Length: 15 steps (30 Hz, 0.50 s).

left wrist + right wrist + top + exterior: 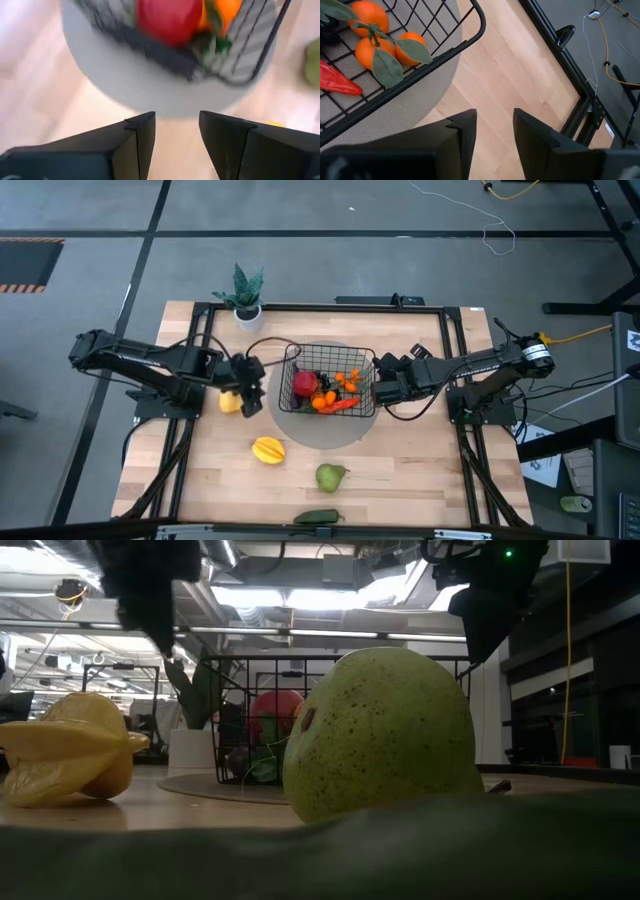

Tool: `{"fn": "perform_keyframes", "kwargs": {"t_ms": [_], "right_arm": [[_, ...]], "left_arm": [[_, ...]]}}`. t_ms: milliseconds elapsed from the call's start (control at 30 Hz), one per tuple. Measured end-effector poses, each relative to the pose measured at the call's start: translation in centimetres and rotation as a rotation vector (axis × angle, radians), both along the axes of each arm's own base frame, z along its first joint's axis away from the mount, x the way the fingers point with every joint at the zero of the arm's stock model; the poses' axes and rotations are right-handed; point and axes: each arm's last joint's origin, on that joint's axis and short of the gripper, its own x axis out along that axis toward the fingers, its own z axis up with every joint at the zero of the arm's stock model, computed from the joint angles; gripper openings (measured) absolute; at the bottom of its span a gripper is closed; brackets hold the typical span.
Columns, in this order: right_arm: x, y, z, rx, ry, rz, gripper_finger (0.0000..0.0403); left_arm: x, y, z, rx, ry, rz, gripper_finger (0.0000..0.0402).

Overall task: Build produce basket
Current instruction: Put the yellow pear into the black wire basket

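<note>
The black wire basket (330,380) stands on a grey round disc (325,430) in the middle of the table. It holds a red apple (303,384), oranges (370,35) and a red-orange piece (338,405). My left gripper (177,120) hovers open just left of the disc, with nothing between its fingers. My right gripper (495,117) hovers open at the basket's right rim, also with nothing in it. On the table lie a yellow fruit (230,402) under the left gripper, a yellow star fruit (268,449), a green pear (331,476) and a dark green vegetable (318,517).
A potted plant (245,295) stands at the far edge, left of the middle. Black frame rails (185,430) run along the table's left and right sides. Bare wood lies between the disc and the near edge, around the loose fruit.
</note>
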Motion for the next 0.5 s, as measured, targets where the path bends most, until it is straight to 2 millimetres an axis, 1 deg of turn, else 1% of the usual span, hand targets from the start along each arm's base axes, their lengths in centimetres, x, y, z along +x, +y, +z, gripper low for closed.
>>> {"fn": "perform_keyframes", "kwargs": {"t_ms": [67,167,333,433,500], "right_arm": [[0.0,0.0,0.0,0.0,0.0,0.0,0.0121],[0.0,0.0,0.0,0.0,0.0,0.0,0.0121],[0.0,0.1,0.0,0.024,0.006,0.0,0.0121],[0.0,0.1,0.0,0.025,0.004,-0.002,0.0121],[0.0,0.0,0.0,0.025,0.005,-0.001,0.0121]], "left_arm": [[-0.1,-0.8,-0.4,-0.057,0.038,0.015,0.0141],[-0.4,-1.8,-0.8,-0.075,0.081,-0.019,0.0141],[-1.0,-3.1,-1.3,-0.008,0.122,-0.142,0.0141],[-1.4,-3.1,-2.8,0.081,0.171,-0.165,0.014],[-1.7,-2.9,-4.1,0.109,0.212,-0.157,0.014]]}}
